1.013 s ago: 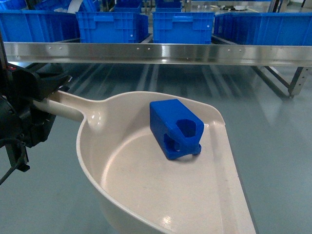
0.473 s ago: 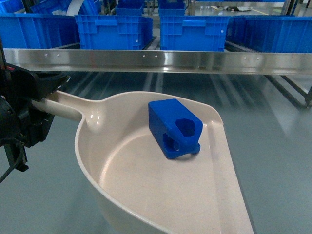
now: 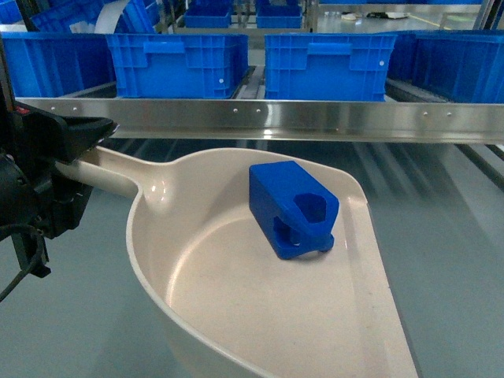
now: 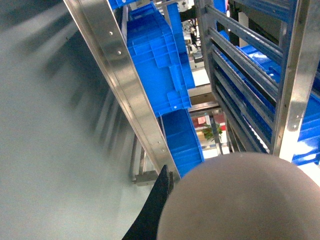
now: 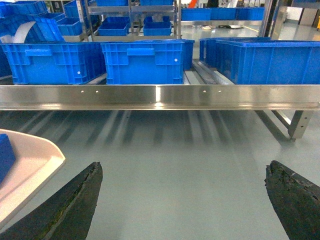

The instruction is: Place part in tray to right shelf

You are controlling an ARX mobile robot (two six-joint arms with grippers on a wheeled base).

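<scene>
The blue part point(image 3: 293, 209) lies on its side inside the cream tray point(image 3: 236, 315), near the tray's right rim. My left gripper point(image 3: 83, 153) is shut on the tray's handle point(image 3: 118, 172) at the left of the head view. In the left wrist view the tray's underside point(image 4: 240, 200) fills the lower right, beside one black finger point(image 4: 155, 210). The right shelf's steel front rail point(image 3: 268, 118) runs across just beyond the tray. My right gripper point(image 5: 183, 169) is open over bare floor with nothing between its fingers. The tray's lip point(image 5: 35, 165) shows at its left.
Large blue ribbed crates point(image 3: 327, 67) stand in a row on the shelf behind the rail, also seen as crates point(image 5: 142, 61) in the right wrist view. A steel shelf leg point(image 5: 297, 122) stands at the far right. Grey floor point(image 3: 449, 236) lies under the tray.
The shelf rail and crates have grown larger and dropped lower in the head view, with the crates spread farther apart. The tray and part stay held in the same pose.
</scene>
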